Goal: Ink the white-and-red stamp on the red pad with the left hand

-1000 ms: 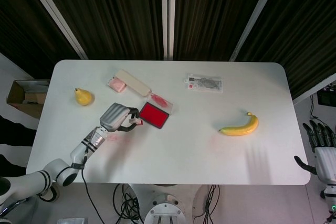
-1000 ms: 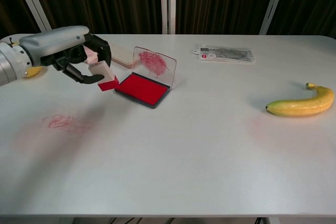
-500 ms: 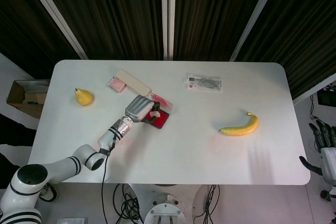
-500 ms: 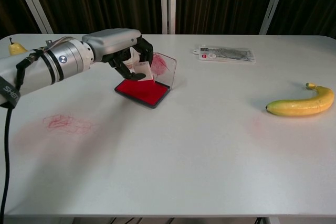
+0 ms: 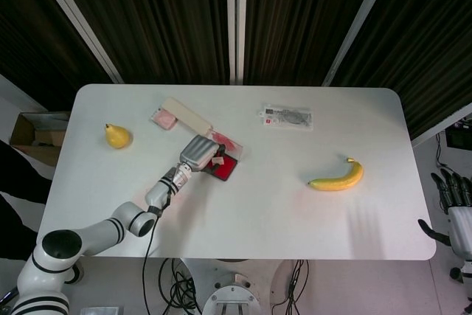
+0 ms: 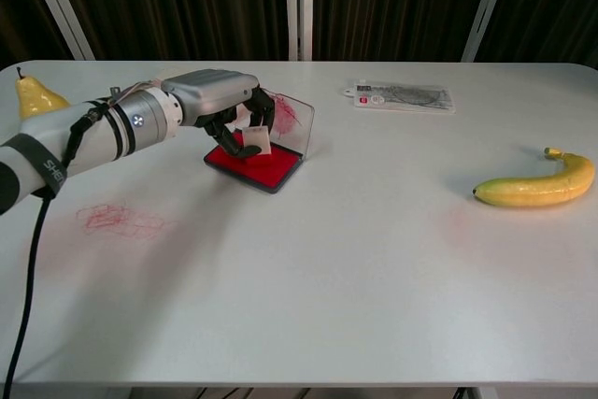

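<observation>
Left hand (image 6: 227,111) sits over the red pad (image 6: 256,165), fingers curled around the white-and-red stamp (image 6: 255,141); in the chest view only the stamp's white body shows between the dark fingers, lower end at or on the red ink surface, contact looks likely but red base is hidden so cannot tell for sure. In the head view the same left hand (image 5: 199,153) covers the near-left part of the red pad (image 5: 226,167), stamp (image 5: 217,161) peeking out as a small white bit at the fingertips, right of the palm. Pad's clear lid (image 6: 291,121) stands open behind the hand, smeared with red ink, tilted back. Pad lies left of table centre on the white table (image 6: 374,259). Red scribble marks (image 6: 120,220) on the tabletop nearer the camera, left of the pad, well apart from it. Pear (image 6: 32,97) at the far left edge, upright. Flat cream case (image 5: 186,115) with a pink eraser-like block (image 5: 164,119) just beside it, behind the pad. Clear packet (image 6: 401,97) toward the back right of centre. Banana (image 6: 537,183) on the right side, well apart from everything else. Right hand (image 5: 453,201) hangs off the table's right edge in the head view, holding nothing, fingers pointing up and slightly apart. Cardboard box (image 5: 37,136) sits off the table's left side.
</observation>
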`<state>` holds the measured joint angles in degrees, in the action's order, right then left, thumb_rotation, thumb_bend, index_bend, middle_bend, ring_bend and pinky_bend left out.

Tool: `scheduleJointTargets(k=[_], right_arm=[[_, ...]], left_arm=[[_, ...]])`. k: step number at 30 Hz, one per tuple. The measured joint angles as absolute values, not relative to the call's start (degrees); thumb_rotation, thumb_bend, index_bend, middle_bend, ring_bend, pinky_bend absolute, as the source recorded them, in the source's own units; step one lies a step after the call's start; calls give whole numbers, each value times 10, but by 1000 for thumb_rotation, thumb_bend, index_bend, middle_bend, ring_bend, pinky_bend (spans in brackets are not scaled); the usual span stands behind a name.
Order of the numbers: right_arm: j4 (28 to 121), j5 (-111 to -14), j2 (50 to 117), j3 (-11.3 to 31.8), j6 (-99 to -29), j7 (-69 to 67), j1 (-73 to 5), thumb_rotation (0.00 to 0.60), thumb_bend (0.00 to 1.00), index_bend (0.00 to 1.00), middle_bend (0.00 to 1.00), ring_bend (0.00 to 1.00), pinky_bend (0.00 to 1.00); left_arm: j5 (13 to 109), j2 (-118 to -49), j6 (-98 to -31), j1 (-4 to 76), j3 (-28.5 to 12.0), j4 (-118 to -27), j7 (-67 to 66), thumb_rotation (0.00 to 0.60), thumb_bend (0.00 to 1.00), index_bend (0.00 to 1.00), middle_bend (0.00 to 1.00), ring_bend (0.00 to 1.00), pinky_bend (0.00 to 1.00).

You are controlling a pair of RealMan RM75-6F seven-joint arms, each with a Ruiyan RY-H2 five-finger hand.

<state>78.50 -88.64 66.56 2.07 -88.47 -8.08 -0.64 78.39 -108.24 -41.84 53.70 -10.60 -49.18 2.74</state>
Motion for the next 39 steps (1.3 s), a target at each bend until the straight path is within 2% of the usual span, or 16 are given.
scheduleJointTargets(k=[10, 18, 23, 27, 32, 39], right_arm=[[785, -885, 667, 22, -884, -79, -7, 600, 91, 0, 0, 0, 0], [779, -884, 671, 21, -877, -84, -10, 600, 93, 0, 0, 0, 0], [780, -886, 671, 20, -877, -76, -11, 600, 99, 0, 0, 0, 0], [789, -886, 667, 20, -876, -65, -11, 600, 98, 0, 0, 0, 0], [803, -885, 663, 19, -874, -47, -11, 600, 98, 0, 0, 0, 0], [814, -885, 658, 17, -875, -32, -9, 600, 99, 0, 0, 0, 0]], left_arm=[[782, -1070, -430, 536, -107, -504, 44, 600, 488, 628, 655, 1000, 1000], [777, -975, -454, 507, -108, -629, 54, 600, 487, 625, 654, 1000, 1000], [794, -890, -502, 440, -57, -713, 56, 600, 484, 610, 642, 1000, 1000], [816, -854, -552, 383, -8, -735, 63, 600, 481, 593, 627, 1000, 1000], [848, -853, -611, 336, 26, -710, 75, 600, 482, 589, 625, 1000, 1000], [868, -880, -631, 307, 44, -647, 116, 600, 482, 587, 622, 1000, 1000]])
